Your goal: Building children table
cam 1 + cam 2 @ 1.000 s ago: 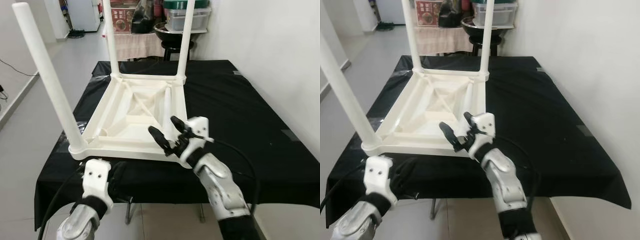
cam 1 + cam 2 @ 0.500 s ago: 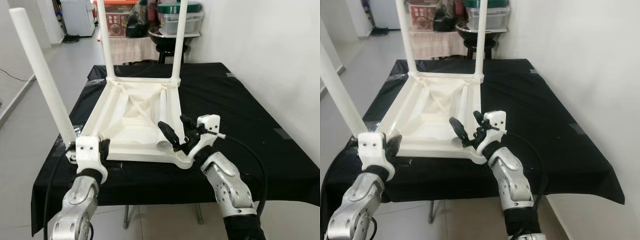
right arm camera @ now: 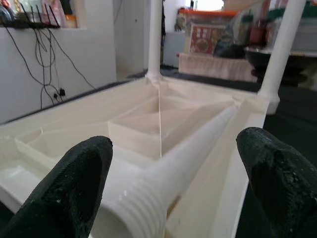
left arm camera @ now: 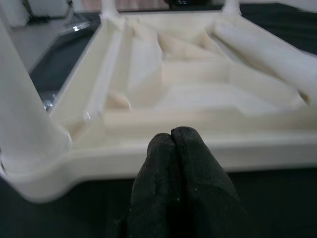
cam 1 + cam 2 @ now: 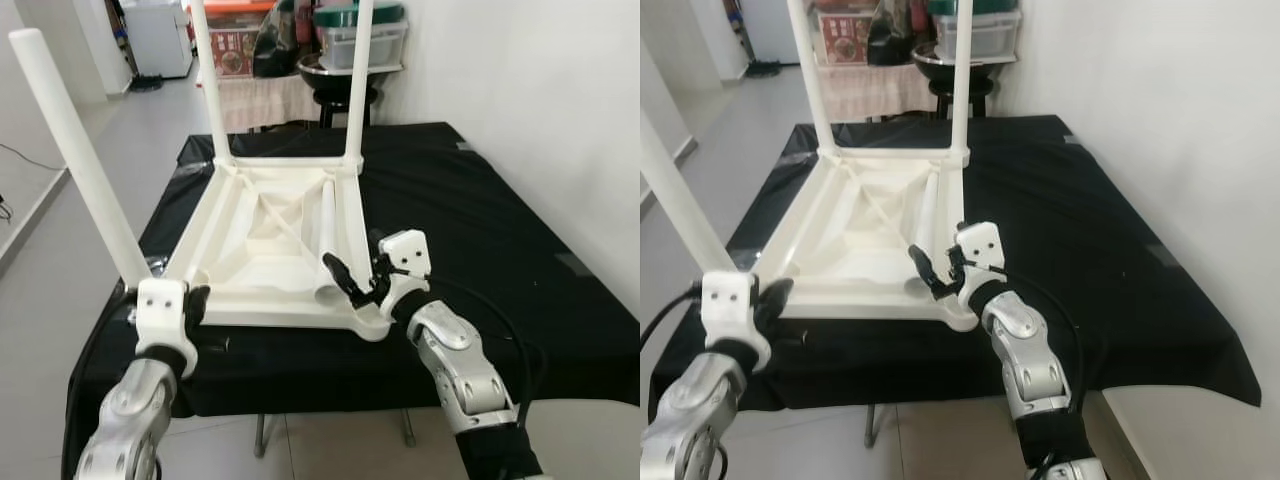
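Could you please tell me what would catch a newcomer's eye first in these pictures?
An upturned white plastic table lies on a black-covered table, with three legs standing up. The fourth leg lies loose inside the frame along its right side, and the right gripper is open around its threaded end. The left gripper, shut, sits at the near-left corner.

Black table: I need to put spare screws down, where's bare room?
The black table is bare between the white tabletop and the wall. Crowded: its near edge, where the left gripper and right gripper sit.
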### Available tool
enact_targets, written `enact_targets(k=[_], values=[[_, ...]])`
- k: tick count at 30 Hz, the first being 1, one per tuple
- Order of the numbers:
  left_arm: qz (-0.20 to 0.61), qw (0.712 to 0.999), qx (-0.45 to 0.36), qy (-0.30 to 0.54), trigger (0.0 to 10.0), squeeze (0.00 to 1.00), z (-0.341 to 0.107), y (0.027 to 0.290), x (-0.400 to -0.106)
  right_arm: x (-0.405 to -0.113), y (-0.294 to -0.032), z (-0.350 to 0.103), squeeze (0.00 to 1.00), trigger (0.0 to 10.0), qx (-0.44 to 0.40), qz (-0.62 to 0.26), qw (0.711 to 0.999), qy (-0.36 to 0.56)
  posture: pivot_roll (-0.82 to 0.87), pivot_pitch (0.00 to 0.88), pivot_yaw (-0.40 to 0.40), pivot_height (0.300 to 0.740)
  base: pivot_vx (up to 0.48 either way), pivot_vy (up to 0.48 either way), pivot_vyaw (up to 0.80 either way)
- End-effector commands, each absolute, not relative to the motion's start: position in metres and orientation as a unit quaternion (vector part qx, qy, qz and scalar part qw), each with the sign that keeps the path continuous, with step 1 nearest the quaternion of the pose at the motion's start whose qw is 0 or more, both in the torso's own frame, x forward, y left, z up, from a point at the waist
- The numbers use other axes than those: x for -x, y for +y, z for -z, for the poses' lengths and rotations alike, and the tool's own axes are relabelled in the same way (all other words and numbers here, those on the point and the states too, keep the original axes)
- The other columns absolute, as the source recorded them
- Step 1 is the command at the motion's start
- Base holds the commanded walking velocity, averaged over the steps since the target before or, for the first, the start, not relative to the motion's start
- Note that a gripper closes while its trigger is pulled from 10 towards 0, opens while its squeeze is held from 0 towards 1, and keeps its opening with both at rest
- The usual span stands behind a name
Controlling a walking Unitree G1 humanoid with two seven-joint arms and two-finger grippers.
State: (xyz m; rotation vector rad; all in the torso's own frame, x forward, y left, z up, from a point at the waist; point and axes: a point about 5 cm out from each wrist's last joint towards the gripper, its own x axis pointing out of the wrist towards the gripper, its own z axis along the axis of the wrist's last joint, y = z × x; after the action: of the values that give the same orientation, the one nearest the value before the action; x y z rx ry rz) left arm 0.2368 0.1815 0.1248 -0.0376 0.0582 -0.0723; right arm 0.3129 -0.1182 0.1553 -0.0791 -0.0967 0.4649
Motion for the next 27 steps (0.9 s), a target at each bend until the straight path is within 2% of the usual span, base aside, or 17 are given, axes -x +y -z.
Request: enact_targets(k=[1, 3, 7, 10, 12, 14, 17, 18, 19, 24, 25, 27], values=[[0.047, 0.999, 0.022, 0.001, 10.0, 0.0, -0.135, 0.178, -0.236, -0.311, -0.116, -0.161, 0.0, 10.0, 0.033, -0.238, 0.969, -0.06, 0.0, 0.0, 0.016, 0.74, 0.319, 0.0, 0.0], [0.05, 0.998, 0.023, -0.005, 10.0, 0.0, -0.136, 0.177, -0.235, -0.309, -0.119, -0.162, 0.0, 10.0, 0.005, -0.241, 0.968, -0.066, 0.0, 0.0, 0.011, 0.74, 0.321, 0.0, 0.4], [0.06, 0.998, 0.015, -0.006, 10.0, 0.0, -0.137, 0.174, -0.237, -0.309, -0.118, -0.163, 0.0, 10.0, 0.001, -0.249, 0.966, -0.075, -0.01, 0.0, 0.005, 0.74, 0.319, 0.0, 0.8], [0.075, 0.997, 0.006, -0.008, 10.0, 0.0, -0.139, 0.169, -0.239, -0.312, -0.121, -0.16, 0.0, 10.0, -0.004, -0.244, 0.968, -0.053, -0.01, 0.0, -0.004, 0.74, 0.319, 0.0, 0.0], [0.091, 0.996, -0.003, -0.012, 10.0, 0.0, -0.141, 0.165, -0.239, -0.308, -0.118, -0.162, 0.0, 10.0, -0.002, -0.293, 0.955, -0.057, -0.01, 0.0, -0.005, 0.74, 0.321, 0.0, 0.0], [0.091, 0.996, -0.003, -0.012, 10.0, 0.0, -0.141, 0.165, -0.239, -0.308, -0.118, -0.162, 0.0, 10.0, -0.002, -0.293, 0.955, -0.057, -0.01, 0.0, -0.005, 0.74, 0.319, 0.0, 0.0], [0.126, 0.992, -0.011, -0.017, 10.0, 0.0, -0.143, 0.16, -0.236, -0.295, -0.119, -0.162, 0.0, 10.0, 0.05, -0.368, 0.927, -0.055, -0.01, 0.0, -0.01, 0.74, 0.215, 0.0, 0.0], [0.126, 0.992, -0.011, -0.017, 10.0, 0.0, -0.143, 0.16, -0.236, -0.295, -0.119, -0.162, 0.0, 10.0, 0.05, -0.368, 0.927, -0.055, -0.01, 0.0, -0.01, 0.74, 0.0, 0.0, 0.0], [0.175, 0.984, -0.021, -0.015, 10.0, 0.0, -0.145, 0.152, -0.231, -0.286, -0.128, -0.161, 0.0, 10.0, 0.084, -0.408, 0.908, -0.043, -0.02, 0.0, -0.014, 0.74, 0.0, 0.0, 0.0], [0.222, 0.975, -0.02, -0.007, 10.0, 0.0, -0.145, 0.145, -0.226, -0.276, -0.137, -0.161, 0.0, 10.0, 0.121, -0.442, 0.889, -0.026, -0.03, 0.0, -0.015, 0.74, 0.0, 0.0, 0.0], [0.241, 0.97, -0.024, -0.001, 10.0, 0.0, -0.144, 0.142, -0.223, -0.269, -0.141, -0.16, 0.0, 10.0, 0.136, -0.462, 0.876, -0.012, -0.03, 0.0, -0.015, 0.74, 0.0, 0.0, 0.0], [0.241, 0.97, -0.024, -0.001, 10.0, 0.0, -0.144, 0.142, -0.223, -0.269, -0.141, -0.16, 0.0, 10.0, 0.136, -0.462, 0.876, -0.012, -0.03, 0.0, -0.015, 0.74, 0.0, 0.0, 0.0]])
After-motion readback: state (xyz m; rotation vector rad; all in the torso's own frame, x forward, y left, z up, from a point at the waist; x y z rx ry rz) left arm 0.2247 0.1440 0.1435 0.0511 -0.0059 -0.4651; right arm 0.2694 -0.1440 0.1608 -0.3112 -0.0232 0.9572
